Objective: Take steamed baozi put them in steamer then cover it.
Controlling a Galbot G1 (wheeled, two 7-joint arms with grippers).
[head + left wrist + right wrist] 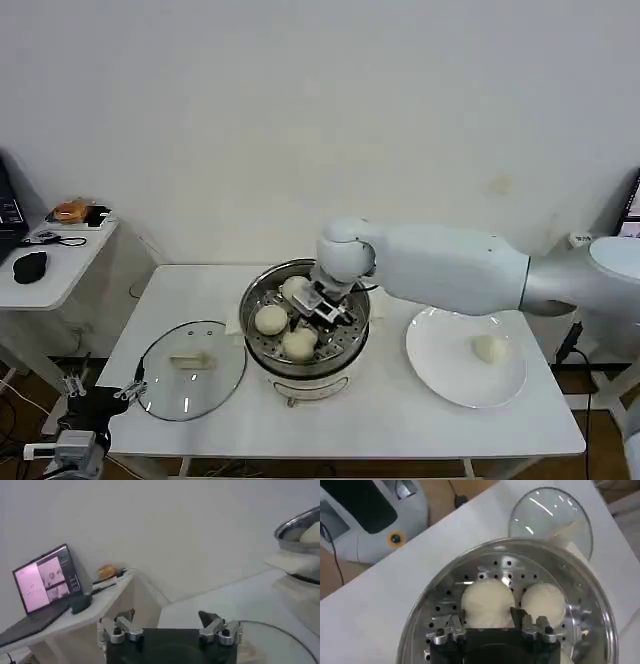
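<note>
Right hand (318,303): inside steamer (355,335), fingers straddling a baozi (487,602); grip uncertain. Should release flat, rise straight. Left hand (170,630): idle, fingers spread, empty.

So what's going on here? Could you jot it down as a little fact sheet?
Buns in steamer: three baozi
Buns left: one baozi on the white plate
Right gripper: inside the steamer, fingers either side of a bun
Left gripper: raised beside the table, open, holding nothing
Cover: lying flat on the table, left of the steamer
Steamer covered: not yet
</note>
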